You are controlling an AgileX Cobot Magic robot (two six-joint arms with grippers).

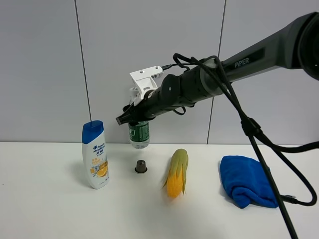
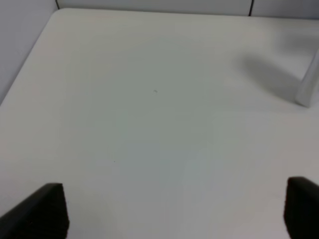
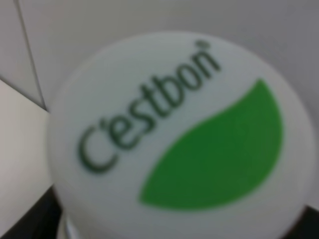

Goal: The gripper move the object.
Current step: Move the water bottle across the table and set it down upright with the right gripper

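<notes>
My right gripper (image 1: pixel 130 116), black jaws on the thick black PiPER arm with a white bracket, is shut on the upper part of the clear water bottle (image 1: pixel 139 135) with the green label. It holds the bottle upright in the air, clear of the white table (image 1: pixel 50 209), above and behind a small brown cup. In the right wrist view the bottle's white cap (image 3: pixel 169 139), printed "C'estbon" with a green leaf, fills the picture. My left gripper (image 2: pixel 174 209) is open and empty over bare table. It is out of the exterior view.
A white shampoo bottle with a blue cap (image 1: pixel 95 155) stands left of the held bottle. A small brown cup (image 1: pixel 141 166), a corn cob (image 1: pixel 177 173) and a folded blue cloth (image 1: pixel 246 180) lie to the right. A blurred white object (image 2: pixel 309 82) shows in the left wrist view.
</notes>
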